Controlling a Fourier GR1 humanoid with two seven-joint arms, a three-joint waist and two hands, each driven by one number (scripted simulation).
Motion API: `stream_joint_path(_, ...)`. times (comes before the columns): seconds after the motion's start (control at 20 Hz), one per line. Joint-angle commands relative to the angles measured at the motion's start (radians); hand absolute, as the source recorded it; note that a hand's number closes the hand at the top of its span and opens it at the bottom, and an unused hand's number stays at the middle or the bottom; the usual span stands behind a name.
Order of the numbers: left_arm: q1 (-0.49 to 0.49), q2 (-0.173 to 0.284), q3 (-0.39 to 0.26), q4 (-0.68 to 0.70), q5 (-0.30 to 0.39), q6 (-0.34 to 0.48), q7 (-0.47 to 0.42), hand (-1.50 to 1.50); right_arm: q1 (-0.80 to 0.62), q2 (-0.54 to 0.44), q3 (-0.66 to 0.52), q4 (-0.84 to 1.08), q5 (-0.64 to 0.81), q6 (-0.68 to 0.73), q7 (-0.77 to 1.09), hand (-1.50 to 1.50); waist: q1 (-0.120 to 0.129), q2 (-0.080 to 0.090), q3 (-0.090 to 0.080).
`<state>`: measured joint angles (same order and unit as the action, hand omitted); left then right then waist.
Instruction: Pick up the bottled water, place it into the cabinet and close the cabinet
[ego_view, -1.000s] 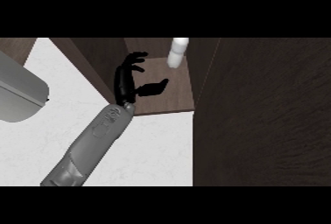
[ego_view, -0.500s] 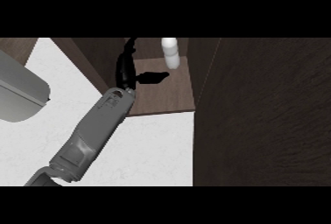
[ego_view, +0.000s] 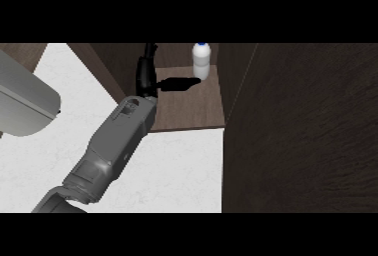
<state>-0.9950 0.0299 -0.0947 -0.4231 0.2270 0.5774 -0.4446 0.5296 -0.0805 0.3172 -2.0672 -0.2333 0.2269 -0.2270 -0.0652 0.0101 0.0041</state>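
Cabinet (ego_view: 184, 112) | bottled water (ego_view: 201, 61) upright inside | hand (ego_view: 151, 75) open beside it

One bottle of water (ego_view: 201, 61) is seen, white with a blue cap. One cabinet (ego_view: 193, 107) is seen, with one dark door (ego_view: 303, 135) open at the right. One arm (ego_view: 111, 145) is seen, and one black hand (ego_view: 159, 82) is seen on it. One white counter (ego_view: 170, 170) is seen. One grey round thing (ego_view: 22, 100) is seen at the left.
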Motion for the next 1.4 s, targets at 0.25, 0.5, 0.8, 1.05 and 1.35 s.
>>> stream_joint_path(0.25,0.021,0.047,0.101,0.025,0.066,-0.235,-0.203,-1.5,0.046,0.003,0.021,-0.038,0.02,-0.029,0.004,-1.5,0.037,-0.003,-0.005)
stream_joint_path(0.5,0.103,0.016,0.069,-0.094,0.079,-0.277,-0.206,-1.5,0.052,-0.032,-0.026,-0.07,-0.023,-0.012,0.02,-1.5,0.063,-0.013,-0.004)
stream_joint_path(0.8,0.211,0.032,0.009,-0.291,0.107,-0.314,-0.126,-1.5,0.07,-0.012,0.023,-0.058,0.043,-0.043,-0.002,-1.5,0.083,-0.021,-0.004)
stream_joint_path(1.05,0.366,0.003,-0.076,-0.479,0.119,-0.302,-0.088,-1.5,0.096,0.001,0.043,-0.121,0.029,-0.069,0.032,-1.5,0.092,-0.024,-0.004)
stream_joint_path(1.35,0.542,0.044,-0.135,-0.803,0.159,-0.306,0.041,-1.5,0.063,-0.012,0.008,-0.09,0.008,-0.07,0.057,-1.5,0.104,-0.024,-0.004)
